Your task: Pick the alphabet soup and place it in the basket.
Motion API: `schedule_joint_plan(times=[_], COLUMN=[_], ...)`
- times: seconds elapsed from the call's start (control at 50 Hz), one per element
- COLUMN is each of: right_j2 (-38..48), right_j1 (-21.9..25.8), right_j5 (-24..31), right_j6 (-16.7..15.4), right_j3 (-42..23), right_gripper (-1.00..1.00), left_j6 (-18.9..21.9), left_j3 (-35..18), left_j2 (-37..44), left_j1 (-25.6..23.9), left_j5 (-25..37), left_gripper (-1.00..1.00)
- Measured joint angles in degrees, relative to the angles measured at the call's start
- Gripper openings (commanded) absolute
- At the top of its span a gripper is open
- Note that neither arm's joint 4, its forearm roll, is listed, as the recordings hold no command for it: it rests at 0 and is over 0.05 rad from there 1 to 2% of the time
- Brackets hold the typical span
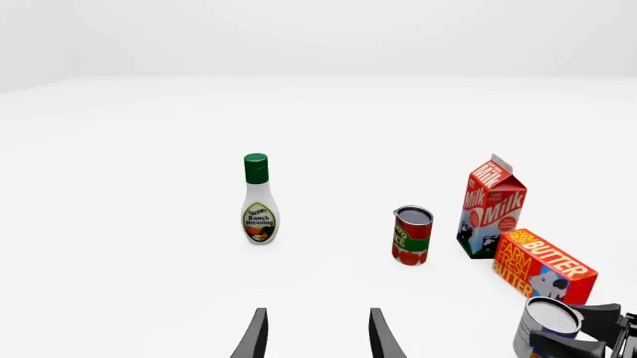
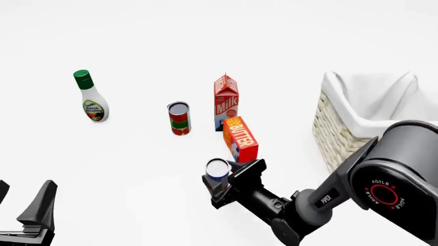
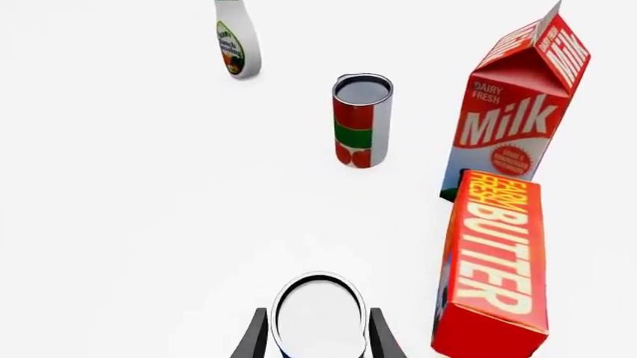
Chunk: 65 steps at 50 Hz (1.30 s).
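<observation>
Gripping the soup (image 2: 217, 169) between both fingers, right tool (image 2: 220, 185) at counter (image 2: 137, 169) level, just in front of the butter (image 2: 240, 138). Soup upright, silver top (image 3: 318, 316) showing between the fingers in the right wrist view. Basket (image 2: 335, 133) well to the right, apart from the can. Left tool (image 1: 316, 335) spread wide, grasping nothing, low at near left. Beyond: tomato can (image 2: 179, 118), milk (image 2: 226, 102), dressing (image 2: 90, 97).

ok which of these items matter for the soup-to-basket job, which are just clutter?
Job:
soup can, between the right gripper fingers
basket

Clutter:
red-green can
milk carton
butter box
dressing bottle
</observation>
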Motion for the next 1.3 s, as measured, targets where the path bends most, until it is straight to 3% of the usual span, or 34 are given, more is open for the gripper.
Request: schedule_joint_plan(times=[0.22, 0.24, 0.86, 1.3], right_j2=[1.0, 1.0, -1.2, -16.6], right_j1=[0.0, 0.0, 0.4, 0.5], right_j5=[0.0, 0.0, -0.2, 2.7], right_j6=[0.0, 0.0, -1.0, -2.6], right_j3=[-0.5, -0.5, 1.3, 8.0], right_gripper=[1.00, -1.00, -1.00, -1.00], left_j6=[0.0, 0.0, 0.0, 0.0], left_j3=[0.0, 0.0, 0.0, 0.0], left_j2=[0.0, 0.0, 0.0, 0.0], left_j1=[0.0, 0.0, 0.0, 0.0], left_j5=[0.0, 0.0, 0.0, 0.0], left_gripper=[1.00, 1.00, 1.00, 1.00])
